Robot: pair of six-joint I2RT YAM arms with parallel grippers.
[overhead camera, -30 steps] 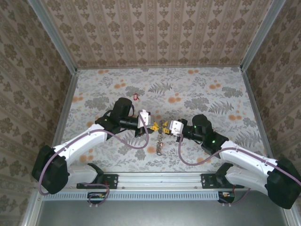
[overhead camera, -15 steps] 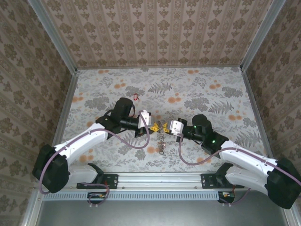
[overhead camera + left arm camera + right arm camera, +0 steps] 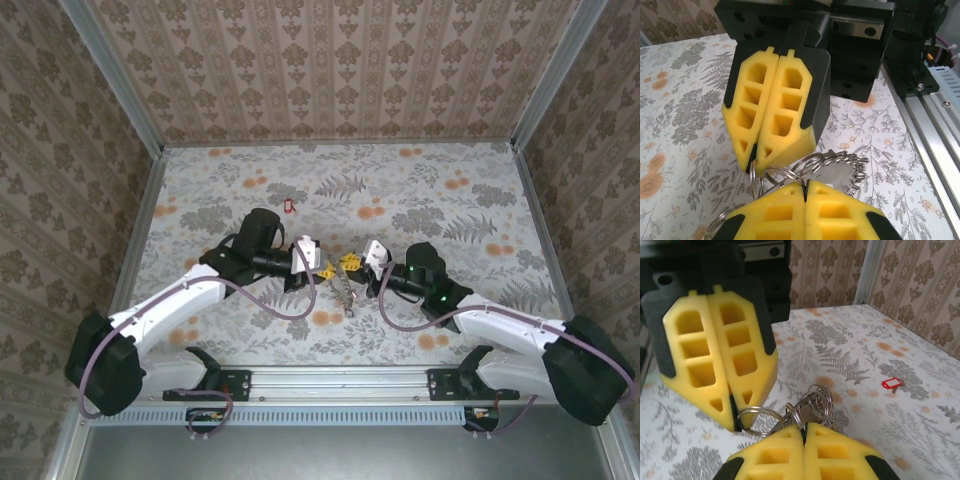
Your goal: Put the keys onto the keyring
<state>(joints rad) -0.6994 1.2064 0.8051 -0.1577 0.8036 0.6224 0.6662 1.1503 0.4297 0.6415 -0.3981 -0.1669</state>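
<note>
- At table [image 3: 450, 210] centre, seen from overhead, the left gripper [image 3: 323, 268] and right gripper [image 3: 352, 263] meet tip to tip, with the keyring [image 3: 345, 288] between them.
- Left gripper: in its own wrist view the yellow fingers [image 3: 775, 205] are pressed together, and silver loops of the keyring [image 3: 832, 165] come out of the seam at 12 o'clock. The right wrist view shows the same left gripper [image 3: 734, 424] nipping one wire loop at its tips.
- Right gripper: its fingers [image 3: 835, 455] are also together, with the keyring [image 3: 812, 402] bunched just above the seam. From the left wrist view, the right gripper [image 3: 753, 162] is closed on a loop at its tips.
- Keyring: a cluster of thin metal loops and a coil, held off the table by both grippers. A short trailing part hangs toward 6 o'clock in the overhead view.
- One red-headed key [image 3: 290, 207] lies flat on the table at about 11 o'clock from the grippers, well apart from all fingers. The right wrist view shows it too [image 3: 891, 383].
</note>
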